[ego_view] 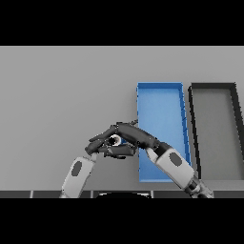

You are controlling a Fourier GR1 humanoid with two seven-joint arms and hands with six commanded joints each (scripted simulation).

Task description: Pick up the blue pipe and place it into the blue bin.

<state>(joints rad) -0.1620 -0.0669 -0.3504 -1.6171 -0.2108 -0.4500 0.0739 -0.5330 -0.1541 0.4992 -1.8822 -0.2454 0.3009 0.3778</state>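
My left hand [95, 145] sits at about seven o'clock from the table's [62, 95] middle, dark fingers curled in toward my right hand; whether they grip anything I cannot tell. Just to its right, at three o'clock and touching, is the blue pipe [119, 140]: only a sliver of blue and a pale round end show between the fingers. I judge it light, rigid and smooth, so likely to slip; best taken round the middle of its barrel. My right hand [131, 136] lies over it, fingers wrapped round it. At three o'clock from that hand, just beside, stands the blue bin [162, 88], long and shallow. Further right is a dark grey bin [212, 86].
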